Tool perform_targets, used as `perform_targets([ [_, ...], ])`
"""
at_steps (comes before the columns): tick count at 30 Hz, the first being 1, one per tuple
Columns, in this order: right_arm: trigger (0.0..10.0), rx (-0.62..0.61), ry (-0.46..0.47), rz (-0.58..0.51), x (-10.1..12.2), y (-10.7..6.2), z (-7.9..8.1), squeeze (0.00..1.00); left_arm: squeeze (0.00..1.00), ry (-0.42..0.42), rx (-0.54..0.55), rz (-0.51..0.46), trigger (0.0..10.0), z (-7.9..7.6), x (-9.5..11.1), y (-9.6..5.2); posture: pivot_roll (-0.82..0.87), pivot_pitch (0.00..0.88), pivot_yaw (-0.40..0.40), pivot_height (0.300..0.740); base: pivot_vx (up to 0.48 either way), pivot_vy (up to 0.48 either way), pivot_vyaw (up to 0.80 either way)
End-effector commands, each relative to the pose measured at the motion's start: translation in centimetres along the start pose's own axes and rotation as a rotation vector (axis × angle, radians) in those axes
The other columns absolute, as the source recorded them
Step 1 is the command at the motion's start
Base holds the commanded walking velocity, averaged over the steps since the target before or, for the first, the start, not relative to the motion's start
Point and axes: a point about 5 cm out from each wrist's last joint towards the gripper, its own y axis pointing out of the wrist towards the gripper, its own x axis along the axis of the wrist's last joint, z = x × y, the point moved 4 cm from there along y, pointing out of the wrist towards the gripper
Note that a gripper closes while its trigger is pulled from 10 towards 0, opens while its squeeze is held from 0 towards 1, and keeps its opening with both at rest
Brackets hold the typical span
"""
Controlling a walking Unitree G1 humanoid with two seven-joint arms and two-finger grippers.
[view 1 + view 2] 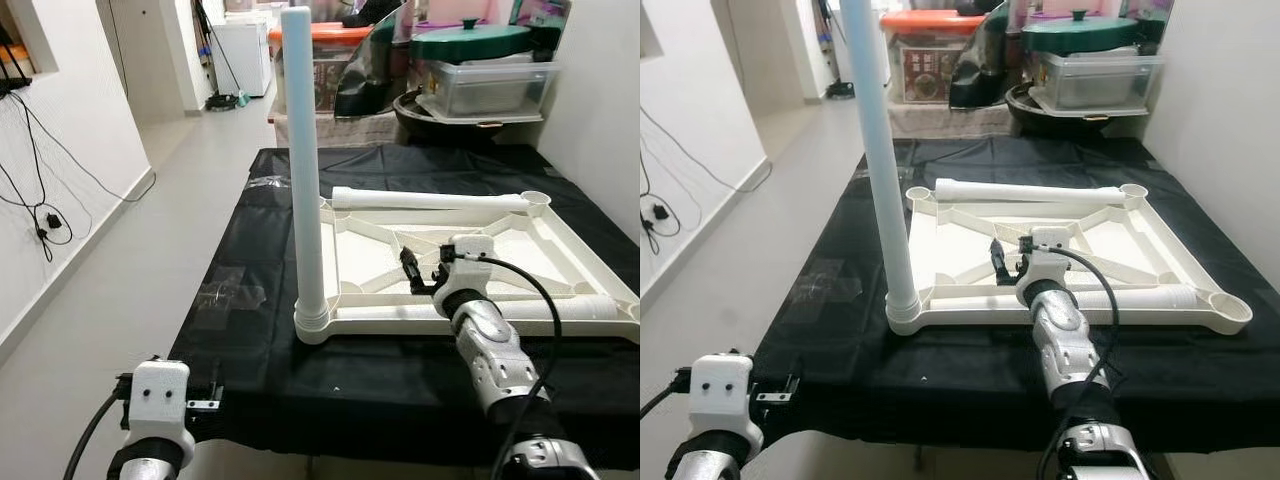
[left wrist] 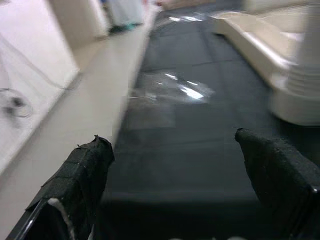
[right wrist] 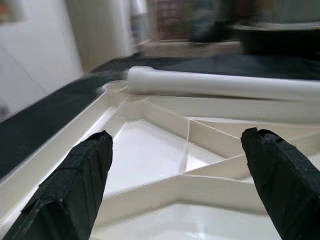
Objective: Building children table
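On a black-covered counter (image 1: 250, 330), an upside-down white tabletop (image 1: 560, 255) holds one upright leg (image 1: 305, 170), the right end effector (image 1: 418, 272) spread wide above it, left end effector (image 2: 170, 185) released at the counter's edge.

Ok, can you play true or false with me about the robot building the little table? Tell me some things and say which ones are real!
1. One white leg stands upright in a corner of the upside-down tabletop. True.
2. All four legs are already standing. False: two more legs lie flat on the tabletop.
3. The right gripper hovers over the tabletop with its fingers open. True.
4. The left gripper is holding a leg. False: it is open with nothing between its fingers, low by the near edge of the black cloth.
5. The cloth under the tabletop is red. False: it is black.
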Motion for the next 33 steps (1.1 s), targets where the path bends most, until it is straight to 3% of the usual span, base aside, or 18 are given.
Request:
perform_targets([
  [1,10.0,0.065,0.024,0.014,-0.5,-0.5,-0.1,0.00,0.00,-0.008,-0.041,0.019,10.0,-0.7,-0.6,-0.1,0.00,0.010,0.011,0.740,0.000,0.000,0.00],
  [2,10.0,0.151,0.034,0.041,-0.5,-1.2,-0.8,0.00,0.00,-0.008,-0.084,0.017,10.0,-1.4,-0.7,-0.3,-0.01,0.012,0.016,0.740,0.000,0.000,0.00],
  [4,10.0,0.151,0.034,0.041,-0.5,-1.2,-0.8,0.00,0.00,-0.008,-0.084,0.017,10.0,-1.4,-0.7,-0.3,-0.01,0.012,0.016,0.740,0.000,0.000,0.00],
  [5,10.0,0.268,0.065,0.048,0.0,-1.8,-0.6,0.00,0.00,-0.016,-0.133,0.012,10.0,-2.2,-0.8,-0.5,-0.01,0.014,0.024,0.740,0.000,0.000,0.00],
  [7,10.0,0.268,0.065,0.048,0.0,-1.8,-0.6,0.00,0.00,-0.016,-0.133,0.012,10.0,-2.2,-0.8,-0.5,-0.01,0.014,0.024,0.740,0.000,0.000,0.00],
  [9,10.0,0.511,0.145,0.045,1.1,-2.3,2.2,0.00,0.00,-0.019,-0.205,0.014,10.0,-3.1,-1.0,-0.8,-0.01,0.010,0.029,0.740,0.000,0.000,0.00],
  [11,10.0,0.511,0.145,0.045,1.1,-2.3,2.2,0.00,0.00,-0.019,-0.205,0.014,10.0,-3.1,-1.0,-0.8,-0.01,0.010,0.029,0.740,0.000,0.000,0.00],
  [12,10.0,0.594,0.146,0.033,1.6,-2.2,3.6,0.00,0.00,-0.013,-0.220,0.012,10.0,-3.3,-1.0,-0.9,0.00,0.009,0.028,0.740,0.000,0.000,0.00],
  [13,10.0,0.594,0.146,0.033,1.6,-2.2,3.6,0.00,0.00,-0.013,-0.220,0.012,10.0,-3.3,-1.0,-0.9,0.00,0.009,0.028,0.740,0.000,0.000,0.00],
  [15,10.0,0.716,0.139,0.011,2.3,-1.8,6.0,0.00,0.00,0.001,-0.230,0.006,10.0,-3.5,-1.0,-1.1,0.00,0.012,0.027,0.740,0.000,0.000,0.00],
  [19,10.0,0.749,0.144,0.001,2.7,-1.5,6.7,0.00,0.00,0.009,-0.233,0.004,10.0,-3.6,-1.0,-1.1,0.00,0.017,0.022,0.740,0.000,0.000,0.00],
  [20,10.0,0.791,0.148,-0.011,3.1,-1.2,7.8,1.00,0.00,0.011,-0.234,0.002,10.0,-3.7,-1.0,-1.2,0.00,0.025,0.021,0.740,0.000,0.000,0.00],
  [21,10.0,0.791,0.148,-0.011,3.1,-1.2,7.8,1.00,0.00,0.011,-0.234,0.002,10.0,-3.7,-1.0,-1.2,0.00,0.025,0.021,0.740,0.000,0.000,0.00],
  [23,10.0,0.810,0.122,-0.029,3.4,-0.3,9.5,1.00,0.00,0.011,-0.236,-0.001,10.0,-3.9,-1.0,-1.2,0.01,0.029,0.018,0.740,0.000,0.000,0.00],
  [25,10.0,0.810,0.122,-0.029,3.4,-0.3,9.5,1.00,0.00,0.011,-0.236,-0.001,10.0,-3.9,-1.0,-1.2,0.01,0.029,0.018,0.740,0.000,0.000,0.00],
  [26,10.0,0.824,0.108,-0.036,3.5,-0.1,10.2,0.00,0.00,0.011,-0.238,-0.003,10.0,-3.9,-0.9,-1.3,0.01,0.039,0.012,0.740,0.000,0.000,0.00],
  [33,10.0,0.858,0.111,-0.043,3.9,0.3,11.4,0.00,0.00,0.022,-0.246,-0.011,10.0,-4.1,-0.7,-1.4,0.02,0.049,0.008,0.740,0.000,0.000,0.00],
])
